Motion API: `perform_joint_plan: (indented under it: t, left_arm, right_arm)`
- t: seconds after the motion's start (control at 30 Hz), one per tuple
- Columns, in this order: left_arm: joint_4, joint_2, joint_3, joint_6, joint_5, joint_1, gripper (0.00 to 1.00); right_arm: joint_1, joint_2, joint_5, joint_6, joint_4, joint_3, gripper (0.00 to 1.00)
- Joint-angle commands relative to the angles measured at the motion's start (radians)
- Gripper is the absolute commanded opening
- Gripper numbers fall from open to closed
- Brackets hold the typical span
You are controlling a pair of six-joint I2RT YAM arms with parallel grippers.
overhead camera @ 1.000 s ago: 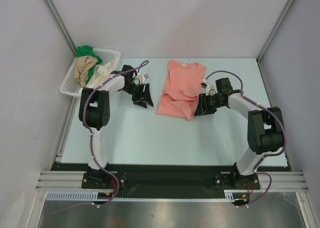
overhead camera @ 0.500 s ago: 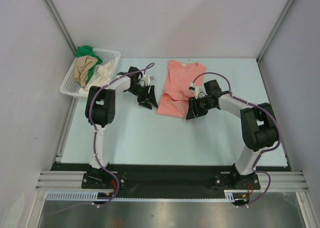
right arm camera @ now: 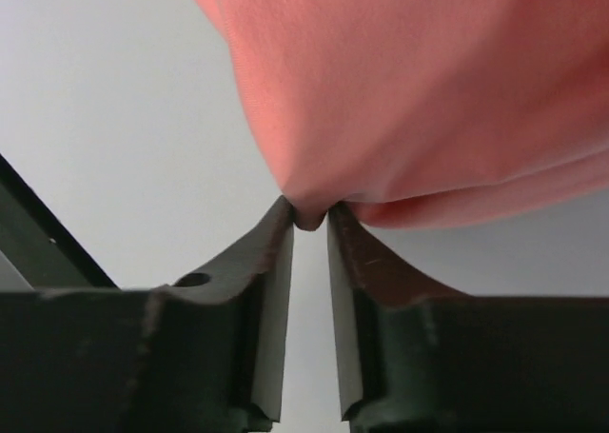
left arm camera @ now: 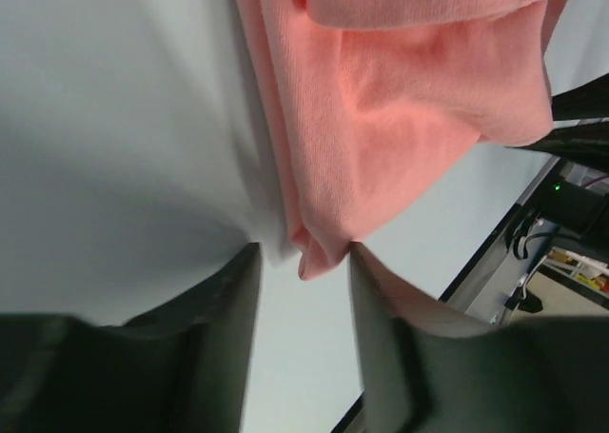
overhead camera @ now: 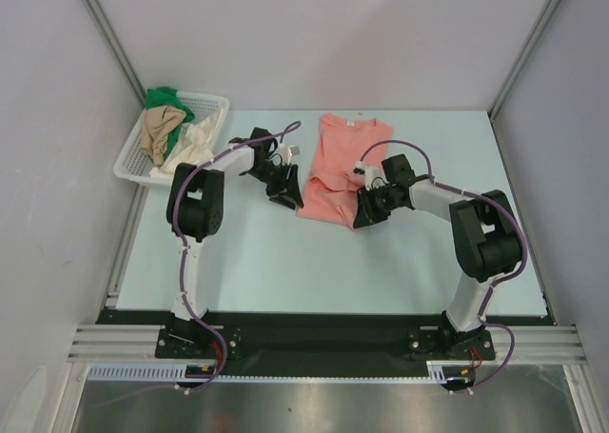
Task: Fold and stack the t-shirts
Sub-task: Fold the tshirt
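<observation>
- At the near right corner of the salmon-pink t-shirt (overhead camera: pixel 344 162), the right claw (right arm camera: pixel 309 220) is pinched together on only a small nub of cloth at its very tips. So thin a bite could slip out once the corner is lifted.
- On the near left corner, the left claw (left arm camera: pixel 304 254) stands apart, with the tip of the cloth between its fingers but not gripped. If it closes a little off, it may catch one layer only, or miss the cloth and scrape the counter (overhead camera: pixel 285 262).
- Should one claw rise while the other has no hold, the shirt would likely be dragged askew rather than folded square.
- That shirt lies at the far middle of the counter, collar at the far end, its near part rumpled and doubled over. A lift from these bunched layers could set the crease crooked.
- Both arms reach in close from either side, so a move toward the middle risks their meeting.
- Far left, the green t-shirt (overhead camera: pixel 166 97), tan t-shirt (overhead camera: pixel 162 128) and cream t-shirt (overhead camera: pixel 195 136) sit heaped in the basket (overhead camera: pixel 127 167). The cream one droops over the rim beside the left arm, which could snag it.
</observation>
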Motion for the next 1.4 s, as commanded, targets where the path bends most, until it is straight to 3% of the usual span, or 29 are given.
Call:
perform_joint_plan:
  t: [0.0,0.13,0.27,0.8,0.87,0.9,0.93,1.0,1.2,1.37]
  left_arm:
    - [0.003,0.013,0.037,0.016,0.023,-0.003,0.43]
    - [-0.007,0.009,0.036,0.036,0.023,-0.005,0.18]
    - [-0.007,0.004,0.034,0.036,0.023,-0.005,0.01]
    - [-0.035,-0.016,0.042,0.076,-0.030,-0.005,0.00]
    - [-0.034,-0.019,0.042,0.076,-0.032,-0.005,0.00]
    - [-0.035,-0.023,0.046,0.076,-0.040,-0.005,0.14]
    - [-0.035,-0.031,0.051,0.075,-0.053,-0.005,0.30]
    - [-0.049,-0.062,0.069,0.075,-0.120,-0.003,0.53]
    - [-0.090,-0.123,0.008,0.068,-0.115,0.043,0.73]
    - [-0.098,-0.099,-0.024,0.053,0.023,0.060,0.76]
  right_arm:
    - [0.026,0.002,-0.028,-0.019,0.034,0.023,0.20]
    - [0.020,-0.023,-0.013,-0.047,-0.009,0.021,0.03]
    - [-0.014,-0.061,-0.014,-0.048,-0.034,0.000,0.00]
    - [-0.094,-0.182,-0.051,-0.076,-0.094,-0.108,0.00]
    - [-0.095,-0.184,-0.027,-0.073,-0.091,-0.114,0.06]
    - [-0.095,-0.187,-0.013,-0.067,-0.088,-0.112,0.13]
    - [-0.100,-0.190,0.001,-0.057,-0.089,-0.109,0.28]
    - [-0.117,-0.201,0.009,-0.027,-0.113,-0.089,0.36]
    - [-0.138,-0.247,-0.104,0.051,-0.167,-0.138,0.45]
    - [-0.137,-0.228,-0.167,0.255,-0.011,-0.232,0.52]
